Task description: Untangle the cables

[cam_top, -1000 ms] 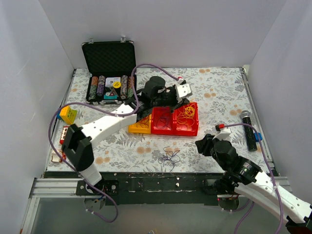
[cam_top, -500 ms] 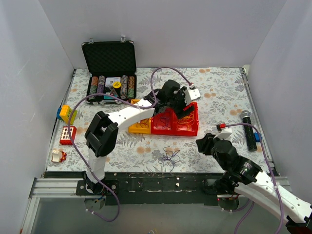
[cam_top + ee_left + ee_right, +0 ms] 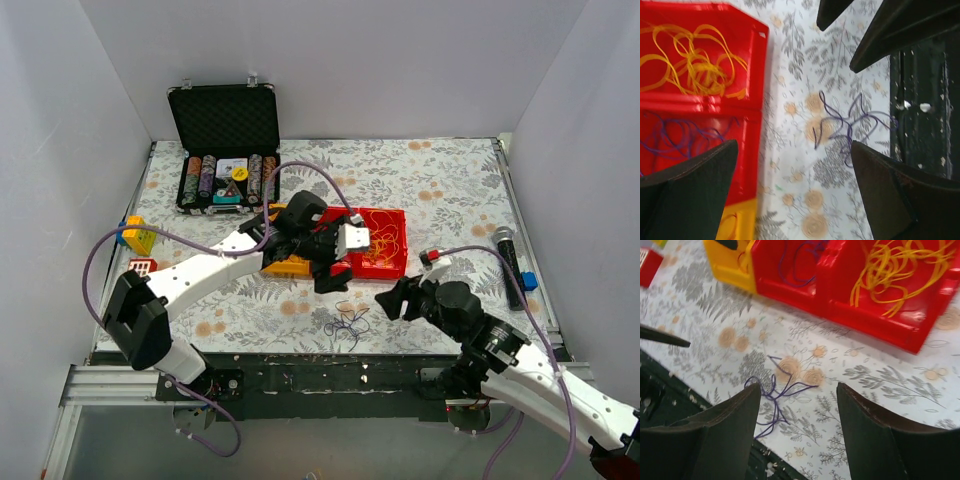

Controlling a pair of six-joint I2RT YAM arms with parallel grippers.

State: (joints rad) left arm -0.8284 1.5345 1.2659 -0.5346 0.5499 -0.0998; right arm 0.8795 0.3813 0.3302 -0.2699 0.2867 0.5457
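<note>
The floral table (image 3: 450, 190) fills the middle of the top view; an open black case (image 3: 225, 120) of chips stands at upper left; a red tray (image 3: 385, 270) lies at centre, with a yellow tray (image 3: 285, 267) touching its left side; yellow cables (image 3: 690, 65) fill one red compartment and purple cables (image 3: 675, 137) the next; a loose purple tangle (image 3: 345, 322) lies on the cloth below the tray, near the lower edge; the left gripper (image 3: 795, 145) hangs over the tray's edge, fingers wide and empty; the right gripper (image 3: 799, 387) hovers above the tangle, spread wide and empty.
</note>
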